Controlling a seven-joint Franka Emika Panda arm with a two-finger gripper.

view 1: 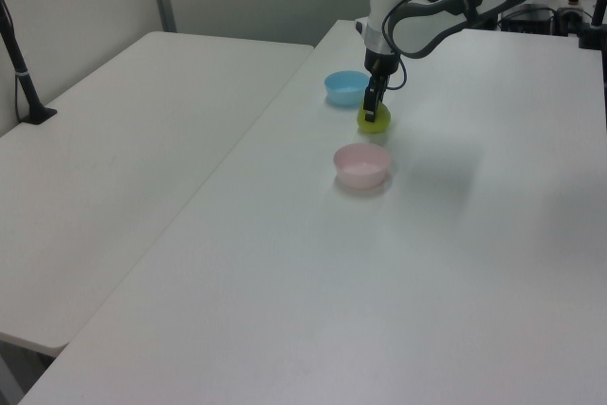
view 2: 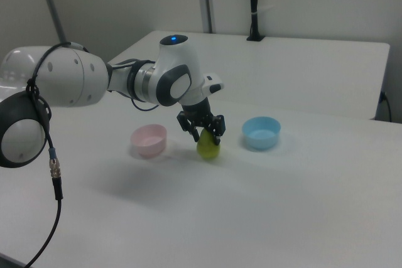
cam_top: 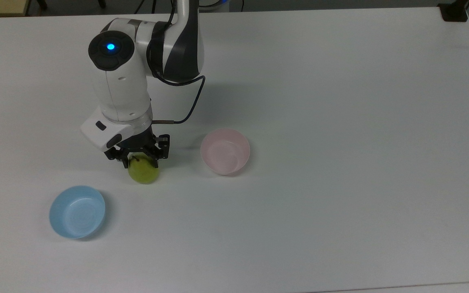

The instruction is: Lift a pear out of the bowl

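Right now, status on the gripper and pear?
Gripper opening to release pear, low at the table. Pink bowl empty, apart from the pear. Blue bowl clear of gripper.

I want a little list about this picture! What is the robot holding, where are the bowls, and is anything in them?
gripper: opening to release the small yellow-green pear
pear position: low, at or just above the white table, between the two bowls
pale pink round bowl: empty, on the top view's right of the pear
light blue round bowl: empty, toward the top view's lower left
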